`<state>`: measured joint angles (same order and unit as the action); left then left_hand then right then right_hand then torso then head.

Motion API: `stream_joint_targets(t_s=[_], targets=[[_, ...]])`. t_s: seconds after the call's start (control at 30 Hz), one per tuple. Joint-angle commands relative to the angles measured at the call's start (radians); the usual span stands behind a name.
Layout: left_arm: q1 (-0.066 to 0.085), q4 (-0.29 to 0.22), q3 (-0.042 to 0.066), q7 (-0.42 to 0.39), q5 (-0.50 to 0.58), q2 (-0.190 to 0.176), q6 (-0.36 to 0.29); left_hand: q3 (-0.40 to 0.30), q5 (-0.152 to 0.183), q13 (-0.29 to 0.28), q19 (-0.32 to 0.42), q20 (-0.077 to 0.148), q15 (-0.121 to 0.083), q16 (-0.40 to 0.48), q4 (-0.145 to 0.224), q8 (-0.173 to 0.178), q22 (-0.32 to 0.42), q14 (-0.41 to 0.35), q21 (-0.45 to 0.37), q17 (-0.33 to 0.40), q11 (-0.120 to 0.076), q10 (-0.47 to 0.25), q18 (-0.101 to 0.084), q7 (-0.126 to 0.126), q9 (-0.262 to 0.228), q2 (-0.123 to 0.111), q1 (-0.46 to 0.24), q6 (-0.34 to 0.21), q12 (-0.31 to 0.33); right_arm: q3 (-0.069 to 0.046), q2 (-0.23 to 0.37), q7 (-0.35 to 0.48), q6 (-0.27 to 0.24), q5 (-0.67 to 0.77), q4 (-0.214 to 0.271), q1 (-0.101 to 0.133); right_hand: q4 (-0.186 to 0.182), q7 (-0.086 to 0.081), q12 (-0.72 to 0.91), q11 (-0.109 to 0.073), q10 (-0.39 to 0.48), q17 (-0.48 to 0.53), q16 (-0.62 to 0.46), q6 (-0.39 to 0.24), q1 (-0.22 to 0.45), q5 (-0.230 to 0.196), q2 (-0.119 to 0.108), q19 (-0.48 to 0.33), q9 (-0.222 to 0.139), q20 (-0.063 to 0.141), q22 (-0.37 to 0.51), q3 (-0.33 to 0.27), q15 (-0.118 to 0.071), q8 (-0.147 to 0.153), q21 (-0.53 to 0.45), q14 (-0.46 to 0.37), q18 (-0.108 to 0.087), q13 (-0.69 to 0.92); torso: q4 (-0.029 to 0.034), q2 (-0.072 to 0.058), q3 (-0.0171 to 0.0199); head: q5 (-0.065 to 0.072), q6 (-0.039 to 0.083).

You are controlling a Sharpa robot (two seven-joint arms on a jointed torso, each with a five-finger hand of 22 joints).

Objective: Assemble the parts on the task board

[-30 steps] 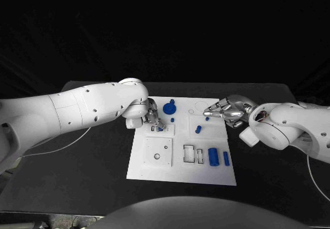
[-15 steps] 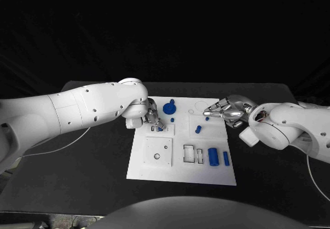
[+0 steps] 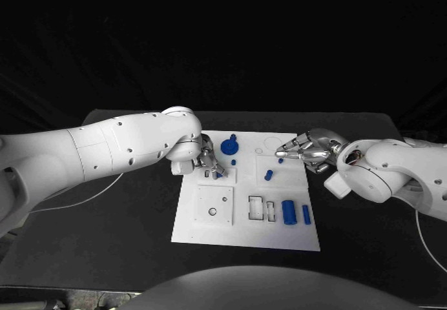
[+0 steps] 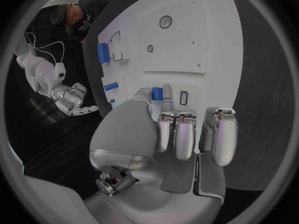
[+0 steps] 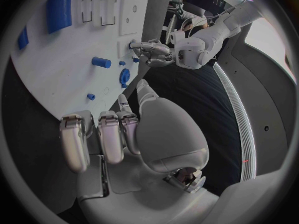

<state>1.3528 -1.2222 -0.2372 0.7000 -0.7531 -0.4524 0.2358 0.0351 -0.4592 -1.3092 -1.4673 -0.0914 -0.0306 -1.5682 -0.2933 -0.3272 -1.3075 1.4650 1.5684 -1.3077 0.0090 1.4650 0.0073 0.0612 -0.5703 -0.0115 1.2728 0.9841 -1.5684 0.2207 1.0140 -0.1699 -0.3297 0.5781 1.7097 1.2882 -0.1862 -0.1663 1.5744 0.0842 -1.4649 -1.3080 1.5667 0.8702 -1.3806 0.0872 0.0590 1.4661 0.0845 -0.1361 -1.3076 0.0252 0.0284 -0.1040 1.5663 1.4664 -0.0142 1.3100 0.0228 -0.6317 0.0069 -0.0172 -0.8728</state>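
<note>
A black counter (image 3: 121,226) carries the scene. The white task board (image 3: 244,234) lies flat on it, about midway between left and right, its long sides running from the near edge toward the far edge. A thin white cable (image 3: 88,197) trails over the counter's left part, curving toward the left arm. Bare black surface surrounds the board on every side, with more on the near-left and near-right.

A black table (image 3: 130,252) stands against a dark, unlit backdrop — beyond its far edge nothing is discernible but blackness.
</note>
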Motion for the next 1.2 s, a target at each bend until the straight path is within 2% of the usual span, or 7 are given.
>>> stream_joint_targets(t_s=[0.03,0.1,0.23,0.3,0.57,0.77,1.2], targets=[[-0.001,-0.001,0.0,0.077,0.001,0.004,0.029,0.019,0.076,-0.262,-0.096,-0.003,0.006,-0.003,0.0,0.008,-0.26,0.106,-0.002,-0.263,0.005,0.106,-0.005,0.009,0.003,-0.005,-0.034,0.004,-0.002,0.0,-0.001,0.001,0.014,0.003,0.001,-0.001,-0.005,0.004,-0.004,0.006,-0.106,-0.263,0.004,0.003,-0.003,0.003,0.009,0.105,0.001,-0.006,-0.263,0.0,0.003,-0.004,0.004,0.104,0.014,0.261,-0.0003,0.001,0.0001,0.001,0.0],[-0.001,-0.001,0.0,0.078,-0.002,0.004,0.026,0.037,0.15,-0.262,-0.098,-0.004,0.007,-0.003,0.0,0.011,-0.261,0.106,-0.001,-0.263,0.006,0.106,-0.006,0.011,0.003,-0.005,-0.063,0.008,-0.002,0.0,-0.001,0.0,0.014,0.003,0.001,-0.001,-0.005,0.004,-0.004,0.006,-0.106,-0.263,0.004,0.003,-0.003,0.003,0.009,0.105,0.001,-0.006,-0.263,0.0,0.003,-0.004,0.004,0.104,0.014,0.261,0.0,0.0,0.0,0.001,0.0],[-0.001,-0.003,0.0,0.079,-0.008,0.004,0.021,0.056,0.209,-0.262,-0.103,-0.005,0.007,-0.003,-0.001,0.012,-0.263,0.106,0.002,-0.263,0.007,0.106,-0.007,0.012,0.002,-0.005,-0.095,0.013,-0.002,0.0,-0.001,0.0,0.015,0.003,0.001,-0.001,-0.006,0.004,-0.004,0.005,-0.106,-0.263,0.004,0.001,-0.003,0.004,0.009,0.105,0.001,-0.005,-0.263,-0.001,0.003,-0.004,0.004,0.104,0.014,0.261,-0.0002,0.0,0.0,0.001,0.0],[-0.001,-0.004,0.0,0.081,-0.01,0.004,0.017,0.062,0.224,-0.262,-0.103,-0.005,0.007,-0.003,-0.001,0.012,-0.263,0.106,0.002,-0.263,0.007,0.106,-0.007,0.012,0.001,-0.002,-0.105,0.016,-0.002,0.0,-0.001,0.0,0.015,0.003,0.001,-0.001,-0.006,0.004,-0.004,0.005,-0.106,-0.263,0.004,0.001,-0.003,0.004,0.009,0.105,0.001,-0.005,-0.263,-0.001,0.003,-0.004,0.004,0.104,0.014,0.261,-0.0001,0.0,-0.0001,0.001,0.0],[-0.001,-0.008,0.0,0.084,-0.032,0.0,-0.004,0.07,0.229,-0.262,-0.103,-0.005,0.006,-0.003,-0.001,0.009,-0.263,0.106,0.002,-0.263,0.005,0.106,-0.007,0.009,-0.004,0.017,-0.126,0.026,-0.002,0.0,-0.001,0.0,0.018,0.003,0.0,-0.001,-0.006,0.004,-0.004,0.005,-0.106,-0.263,0.004,0.001,-0.003,0.004,0.009,0.105,0.001,-0.005,-0.263,-0.001,0.003,-0.004,0.004,0.104,0.014,0.261,0.0006,0.0,-0.0001,0.001,0.0],[-0.001,-0.006,0.0,0.087,-0.038,-0.003,-0.001,0.055,0.188,-0.262,-0.103,-0.003,0.002,-0.003,0.002,0.014,-0.263,0.106,0.002,-0.263,0.0,0.106,-0.007,0.004,-0.007,0.038,-0.082,0.024,-0.002,0.0,-0.001,-0.001,0.018,0.002,0.0,-0.001,-0.006,0.004,-0.004,0.005,-0.106,-0.263,0.004,0.001,-0.003,0.004,0.009,0.105,0.001,-0.005,-0.263,-0.001,0.003,-0.004,0.004,0.104,0.014,0.261,0.0008,0.001,-0.0004,0.001,0.0],[-0.001,-0.004,0.0,0.08,-0.039,-0.006,0.007,0.04,0.184,-0.262,-0.103,0.0,-0.001,-0.003,0.004,0.018,-0.263,0.106,0.002,-0.263,-0.004,0.106,-0.007,0.0,-0.009,0.054,-0.026,0.025,-0.002,0.0,-0.002,-0.001,0.017,0.002,-0.001,-0.002,-0.006,0.004,-0.004,0.005,-0.106,-0.263,0.004,0.001,-0.003,0.004,0.009,0.105,0.001,-0.005,-0.263,-0.001,0.003,-0.004,0.004,0.104,0.014,0.261,0.0001,0.0,0.0002,0.0,0.0]])
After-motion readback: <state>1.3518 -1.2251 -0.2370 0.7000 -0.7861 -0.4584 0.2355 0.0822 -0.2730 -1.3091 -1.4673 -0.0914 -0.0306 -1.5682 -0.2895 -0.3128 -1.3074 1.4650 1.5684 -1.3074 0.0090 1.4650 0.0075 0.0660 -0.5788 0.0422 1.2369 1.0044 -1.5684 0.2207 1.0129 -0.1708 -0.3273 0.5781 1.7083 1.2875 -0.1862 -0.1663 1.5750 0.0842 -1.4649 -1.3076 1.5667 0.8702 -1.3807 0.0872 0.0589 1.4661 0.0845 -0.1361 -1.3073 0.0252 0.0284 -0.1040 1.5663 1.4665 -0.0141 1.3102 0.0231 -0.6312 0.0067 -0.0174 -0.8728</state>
